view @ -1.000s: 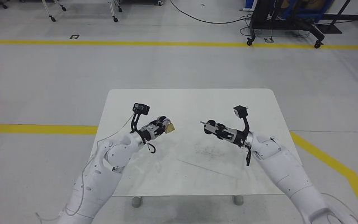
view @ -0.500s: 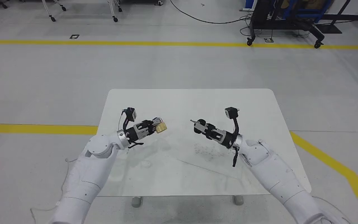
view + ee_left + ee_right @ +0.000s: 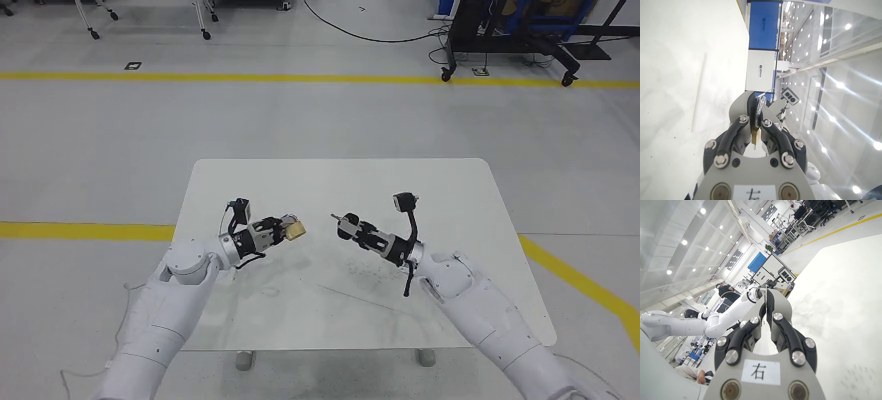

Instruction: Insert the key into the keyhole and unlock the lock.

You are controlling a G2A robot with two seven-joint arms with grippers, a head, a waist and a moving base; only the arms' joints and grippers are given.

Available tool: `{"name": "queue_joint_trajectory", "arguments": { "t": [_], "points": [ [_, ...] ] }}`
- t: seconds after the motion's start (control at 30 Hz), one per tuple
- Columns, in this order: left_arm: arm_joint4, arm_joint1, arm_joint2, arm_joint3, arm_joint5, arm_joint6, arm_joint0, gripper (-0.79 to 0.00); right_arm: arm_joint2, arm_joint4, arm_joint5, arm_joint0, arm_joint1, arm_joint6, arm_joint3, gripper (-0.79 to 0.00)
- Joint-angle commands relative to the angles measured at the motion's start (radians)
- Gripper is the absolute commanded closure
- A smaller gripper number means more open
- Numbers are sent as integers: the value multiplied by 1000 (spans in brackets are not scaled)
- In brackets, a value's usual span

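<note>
Lock point(image 3: 295, 229) position: we find the brass body held off the table point(image 3: 340, 185), over its middle area and toward the robot's left side. The left gripper point(image 3: 285, 228) has its fingers closed narrow and is clamped onto the lock. In the left wrist view, we see the silver shackle point(image 3: 761, 105) sitting between the finger pads point(image 3: 750, 102), while the brass body shows lower down between the black finger links.

Key point(image 3: 337, 217) position: we find it pinched in the right gripper point(image 3: 348, 222), whose fingers are drawn together with only the thin metal blade between them. In the right wrist view the blade stands edge-on between the two pads and sticks out a little past the fingertips. Its free end points toward the lock.

Relation of the two parts: in the top view we see a clear gap between the key tip and the brass body. They face each other near the table centre but do not touch, and the key is not in the keyhole. We cannot make out the keyhole itself.

The white table top carries faint dark scuff marks point(image 3: 375, 268) beneath the right arm.
</note>
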State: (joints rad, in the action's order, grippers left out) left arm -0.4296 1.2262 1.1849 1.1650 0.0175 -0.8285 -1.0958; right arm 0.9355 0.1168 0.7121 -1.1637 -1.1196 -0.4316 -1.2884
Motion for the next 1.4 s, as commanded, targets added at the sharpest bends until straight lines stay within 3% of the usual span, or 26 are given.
{"name": "queue_joint_trajectory", "arguments": {
  "t": [0.0, 0.3, 0.43, 0.6, 0.77, 0.97, 1.37],
  "points": [
    [40, -2, 12, 28, -25, 98, -10, 0, 7, 9, -67, -16, 4, -29, -42, 0],
    [40, -2, 12, 28, -25, 98, -10, 0, 7, 9, -67, -16, 4, -29, -42, 0],
    [130, -1, -13, 71, -18, 178, -19, 0, 7, 9, -67, -16, 4, -29, -42, 0],
    [29, 18, -44, 82, 32, 186, 9, 0, -5, -28, -238, -48, -8, 89, -125, 0],
    [-124, 44, -83, -34, 52, 156, 38, 0, -12, 53, -442, -81, -21, 165, -250, 0],
    [-205, 58, -89, -116, 35, 116, 80, 0, -51, -73, -664, -90, -35, 259, -327, 0],
    [-116, 62, -96, -89, -44, 215, 61, 0, -76, -63, -747, -83, -67, 324, -312, 0]
  ]
}}
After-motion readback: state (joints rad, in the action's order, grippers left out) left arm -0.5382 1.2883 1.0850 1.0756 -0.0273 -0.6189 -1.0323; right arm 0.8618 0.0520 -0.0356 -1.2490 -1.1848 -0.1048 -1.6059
